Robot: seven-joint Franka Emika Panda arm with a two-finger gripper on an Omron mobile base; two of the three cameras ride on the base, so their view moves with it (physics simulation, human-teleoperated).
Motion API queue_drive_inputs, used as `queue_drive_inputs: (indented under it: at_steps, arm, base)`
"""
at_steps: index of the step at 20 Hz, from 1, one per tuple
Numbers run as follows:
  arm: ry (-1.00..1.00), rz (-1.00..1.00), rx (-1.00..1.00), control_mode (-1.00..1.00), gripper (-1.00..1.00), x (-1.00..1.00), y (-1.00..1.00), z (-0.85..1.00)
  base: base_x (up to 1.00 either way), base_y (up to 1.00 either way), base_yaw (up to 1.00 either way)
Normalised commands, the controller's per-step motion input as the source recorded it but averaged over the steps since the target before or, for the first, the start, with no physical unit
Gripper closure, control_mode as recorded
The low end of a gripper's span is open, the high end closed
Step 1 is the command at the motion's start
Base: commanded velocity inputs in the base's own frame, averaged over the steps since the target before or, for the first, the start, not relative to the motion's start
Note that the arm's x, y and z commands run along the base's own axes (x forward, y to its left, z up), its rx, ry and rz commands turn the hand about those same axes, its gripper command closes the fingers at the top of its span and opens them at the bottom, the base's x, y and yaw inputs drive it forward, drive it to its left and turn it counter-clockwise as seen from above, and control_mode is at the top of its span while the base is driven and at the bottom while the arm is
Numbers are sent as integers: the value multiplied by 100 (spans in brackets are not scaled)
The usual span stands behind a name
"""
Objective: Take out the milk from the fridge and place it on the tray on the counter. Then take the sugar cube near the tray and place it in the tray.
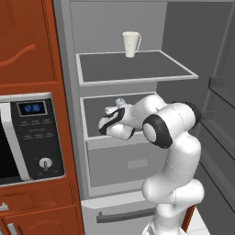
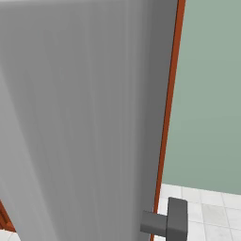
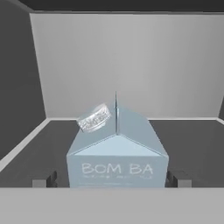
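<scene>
Pale blue-grey gabled milk carton (image 1: 120, 102) almost wholly hidden behind the white arm in the left base view; base cut off by the grey band in the hand view. 2 dark finger tips (image 3: 45, 180) barely visible either side of it. Black-fronted microwave (image 1: 27, 137) cropped at the left edge. Small print under the carton's lettering too blurred to read.

Red-brown cabinets (image 1: 23, 41) fill the left of the left base view, with a black-fronted microwave (image 1: 32, 137) built in between them; its blue display is lit. In the right base view a pale green wall (image 2: 209, 89) stands above a white tiled floor (image 2: 207, 212). Light is even and soft.
</scene>
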Motion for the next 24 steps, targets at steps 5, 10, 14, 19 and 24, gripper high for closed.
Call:
queue_drive_inputs:
  at_steps: [5, 10, 14, 19, 24]
  arm:
    - [-2, 0, 0, -100, 100, 22, 8, -11]
    - [-3, 0, 0, -100, 100, 2, 0, 0]
    - [3, -1, 0, -100, 100, -42, -9, 0]
    - [0, -1, -1, -100, 100, -100, -14, 0]
    - [-1, 4, 0, -100, 100, -100, 0, 23]
  base:
    - [0, 0, 0]
    - [0, 0, 0]
    - [0, 0, 0]
    - [0, 0, 0]
    - [0, 0, 0]
